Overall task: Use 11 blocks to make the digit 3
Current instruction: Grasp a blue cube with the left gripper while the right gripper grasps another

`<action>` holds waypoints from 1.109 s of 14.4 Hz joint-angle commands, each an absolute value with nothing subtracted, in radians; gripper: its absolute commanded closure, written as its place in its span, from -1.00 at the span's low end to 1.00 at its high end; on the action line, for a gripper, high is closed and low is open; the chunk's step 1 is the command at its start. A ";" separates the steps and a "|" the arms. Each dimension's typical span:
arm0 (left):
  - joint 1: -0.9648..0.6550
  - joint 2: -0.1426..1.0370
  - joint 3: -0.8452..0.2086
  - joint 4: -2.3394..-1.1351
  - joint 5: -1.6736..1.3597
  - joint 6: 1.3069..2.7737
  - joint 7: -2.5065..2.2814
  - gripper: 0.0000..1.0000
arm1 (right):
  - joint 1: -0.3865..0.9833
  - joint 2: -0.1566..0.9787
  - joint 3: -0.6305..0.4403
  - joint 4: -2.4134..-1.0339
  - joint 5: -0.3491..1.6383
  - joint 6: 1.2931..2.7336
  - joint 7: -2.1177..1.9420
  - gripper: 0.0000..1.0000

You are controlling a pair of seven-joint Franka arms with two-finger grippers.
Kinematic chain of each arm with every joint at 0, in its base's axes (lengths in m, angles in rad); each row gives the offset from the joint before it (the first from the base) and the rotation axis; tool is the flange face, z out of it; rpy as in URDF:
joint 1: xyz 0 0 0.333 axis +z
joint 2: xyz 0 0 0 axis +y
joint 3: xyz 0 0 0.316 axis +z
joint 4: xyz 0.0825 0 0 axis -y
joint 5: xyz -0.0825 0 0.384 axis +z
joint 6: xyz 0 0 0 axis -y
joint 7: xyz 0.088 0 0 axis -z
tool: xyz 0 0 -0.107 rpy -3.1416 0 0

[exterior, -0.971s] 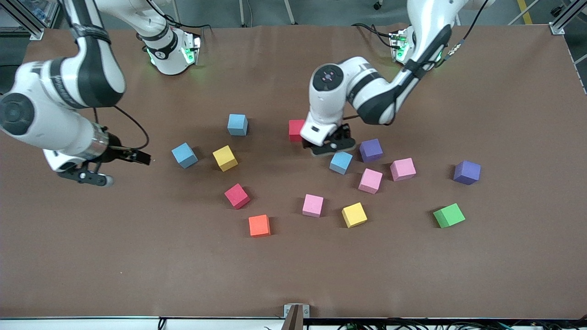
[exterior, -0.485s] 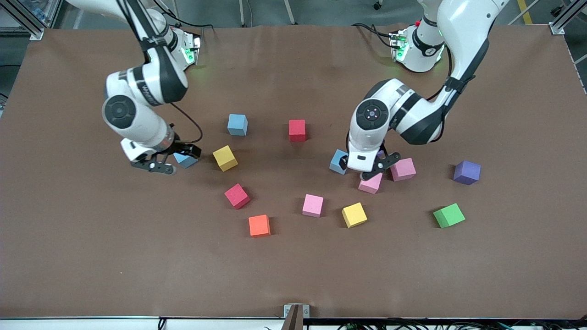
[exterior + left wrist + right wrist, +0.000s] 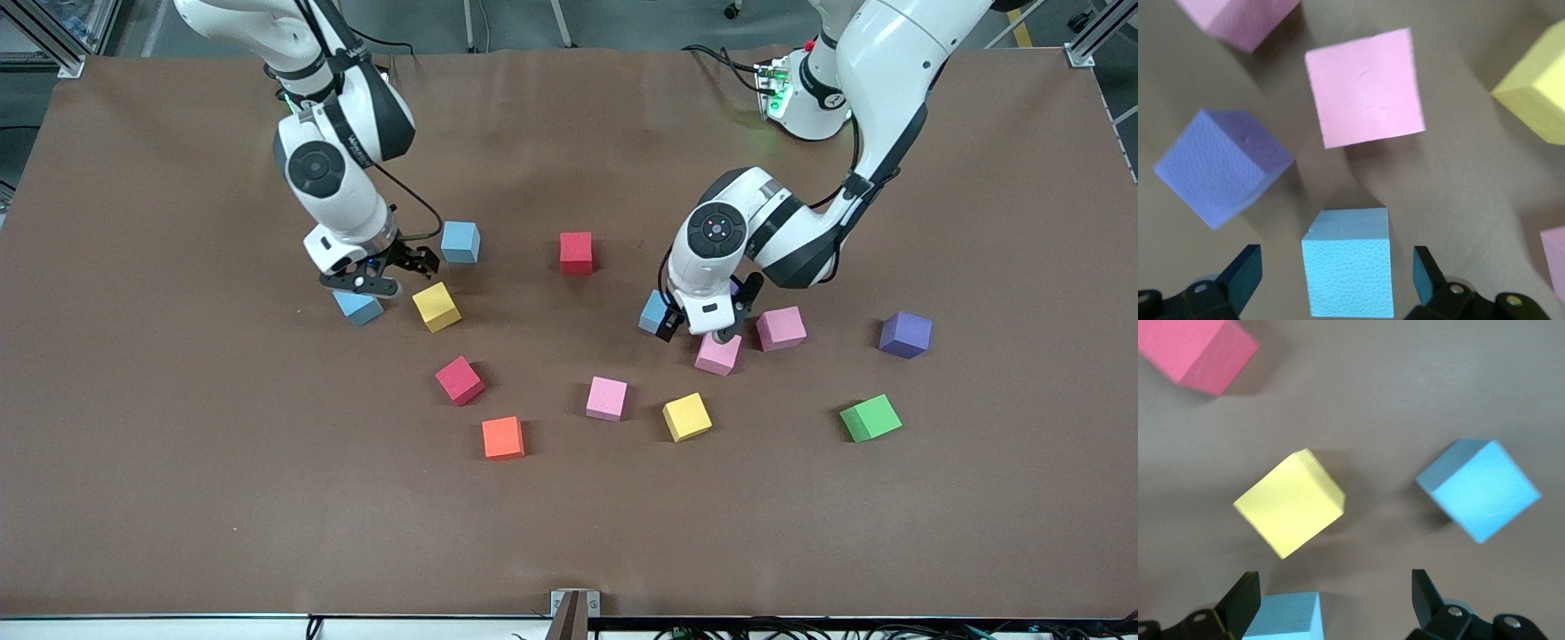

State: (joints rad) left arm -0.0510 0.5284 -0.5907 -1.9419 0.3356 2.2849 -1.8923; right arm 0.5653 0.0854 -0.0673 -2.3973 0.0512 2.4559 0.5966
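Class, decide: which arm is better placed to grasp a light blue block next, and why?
Left. In its wrist view the open left hand straddles a blue block squarely; the open right hand has its block off-centre.

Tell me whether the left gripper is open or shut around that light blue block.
Open. In the left wrist view the left gripper has a finger on each side of the light blue block, with gaps showing.
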 commanded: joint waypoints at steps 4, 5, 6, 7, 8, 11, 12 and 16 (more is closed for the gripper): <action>-0.048 0.571 -0.592 -1.948 0.333 2.345 -2.023 -1.00 | 0.679 0.055 -0.072 -2.485 0.136 2.543 0.657 -1.00; -0.048 0.575 -0.591 -1.948 0.333 2.362 -2.035 -1.00 | 0.701 0.060 -0.072 -2.487 0.155 2.559 0.657 -1.00; -0.046 0.577 -0.591 -1.950 0.339 2.365 -2.037 -1.00 | 0.716 0.070 -0.072 -2.494 0.170 2.566 0.658 -1.00; -0.049 0.580 -0.589 -1.954 0.339 2.365 -2.037 -1.00 | 0.738 0.081 -0.074 -2.497 0.179 2.583 0.658 -1.00; -0.048 0.584 -0.589 -1.960 0.339 2.365 -2.037 -0.95 | 0.747 0.100 -0.074 -2.500 0.181 2.594 0.658 -1.00; -0.043 0.591 -0.591 -1.960 0.341 2.365 -2.037 -0.19 | 0.778 0.130 -0.074 -2.517 0.183 2.631 0.657 -1.00; -0.044 0.583 -0.592 -1.960 0.336 2.356 -2.042 0.17 | 0.779 0.141 -0.074 -2.525 0.183 2.661 0.658 -1.00; -0.040 0.539 -0.613 -1.963 0.325 2.333 -2.098 0.55 | 0.799 0.199 -0.074 -2.539 0.183 2.735 0.664 -1.00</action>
